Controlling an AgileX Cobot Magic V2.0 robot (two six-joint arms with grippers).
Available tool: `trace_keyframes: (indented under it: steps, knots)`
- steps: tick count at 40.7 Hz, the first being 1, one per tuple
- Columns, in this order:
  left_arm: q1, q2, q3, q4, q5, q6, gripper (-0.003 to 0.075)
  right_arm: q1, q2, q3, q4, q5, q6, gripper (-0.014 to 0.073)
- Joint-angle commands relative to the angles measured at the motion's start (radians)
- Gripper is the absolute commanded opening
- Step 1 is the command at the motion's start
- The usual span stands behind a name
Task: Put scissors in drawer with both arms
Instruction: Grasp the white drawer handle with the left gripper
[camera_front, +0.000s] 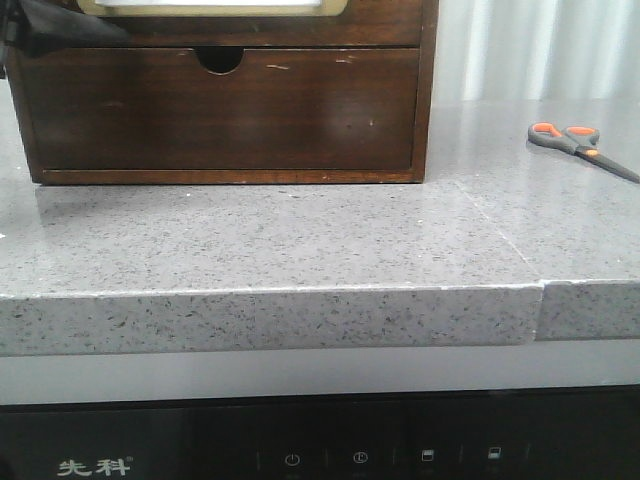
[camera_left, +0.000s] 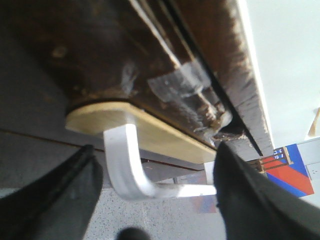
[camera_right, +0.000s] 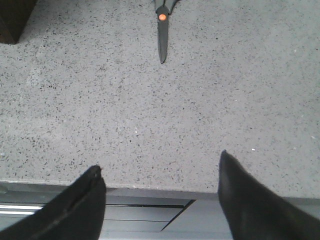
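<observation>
The scissors (camera_front: 578, 142) lie flat on the grey stone counter at the right, grey handles with orange inside, blades pointing right. The right wrist view shows only their dark blades and orange pivot (camera_right: 161, 31). My right gripper (camera_right: 159, 161) is open and empty over the counter's front edge, well short of the scissors. The dark brown drawer (camera_front: 220, 115) sits shut in the cabinet, notch (camera_front: 220, 58) at its top edge. My left gripper (camera_left: 156, 150) is open, close up against dark wood, with a bent white strip (camera_left: 125, 165) between its fingers. A black part of the left arm (camera_front: 45, 28) shows at the cabinet's upper left.
The cabinet (camera_front: 428, 90) stands at the back left of the counter (camera_front: 300, 240). A seam (camera_front: 505, 235) splits the counter into two slabs. A light wooden oval piece (camera_left: 150, 130) hangs under the dark wood by the left gripper. An appliance panel (camera_front: 300, 455) lies below the counter.
</observation>
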Motion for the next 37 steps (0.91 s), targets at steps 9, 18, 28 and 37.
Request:
trace_keyframes:
  steps: [9, 18, 28, 37]
  knots:
    - [0.001, -0.023, -0.037, -0.086, 0.061, -0.009, 0.0164, -0.004, 0.005, -0.034, -0.018, -0.062, 0.001, 0.0507]
    - [0.001, -0.025, -0.027, -0.086, 0.111, -0.009, 0.0153, -0.004, 0.005, -0.034, -0.018, -0.062, 0.001, 0.0507]
    - [0.001, -0.116, 0.132, -0.086, 0.169, 0.026, 0.0153, -0.004, 0.005, -0.034, -0.018, -0.062, 0.001, 0.0507]
    - [0.001, -0.288, 0.345, -0.086, 0.237, 0.072, 0.0153, -0.004, 0.005, -0.034, -0.018, -0.062, 0.001, 0.0507]
